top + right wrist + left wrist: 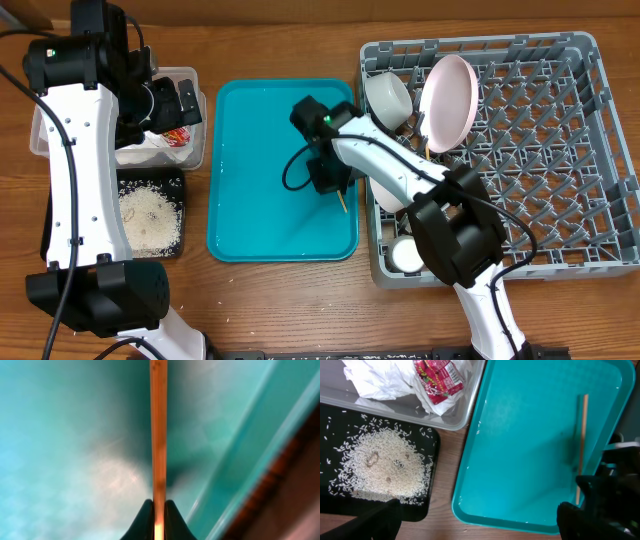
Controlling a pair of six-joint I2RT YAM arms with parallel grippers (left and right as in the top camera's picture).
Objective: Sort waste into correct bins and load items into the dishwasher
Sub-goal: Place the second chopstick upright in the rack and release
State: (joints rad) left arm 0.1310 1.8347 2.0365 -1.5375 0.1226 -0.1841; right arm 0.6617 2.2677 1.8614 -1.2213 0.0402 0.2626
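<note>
My right gripper [159,519] is shut on a thin wooden chopstick [159,435] and holds it over the right side of the teal tray [260,215]; the gripper [330,178] and the stick's tip [343,206] also show from overhead. The chopstick [581,445] shows in the left wrist view too. My left gripper [475,527] is open and empty, high over the clear tub [195,150], which holds white napkin pieces [380,380] and a red-and-white wrapper [437,377]. The black tray [178,240] holds rice grains [382,467]. The grey dish rack [560,150] holds a plate [448,95], a bowl [388,95] and a small cup [405,255].
The right arm lies across the rack's left edge and hides what sits under it. Bare wood table lies in front of the trays [280,300]. A cable [292,170] loops over the teal tray.
</note>
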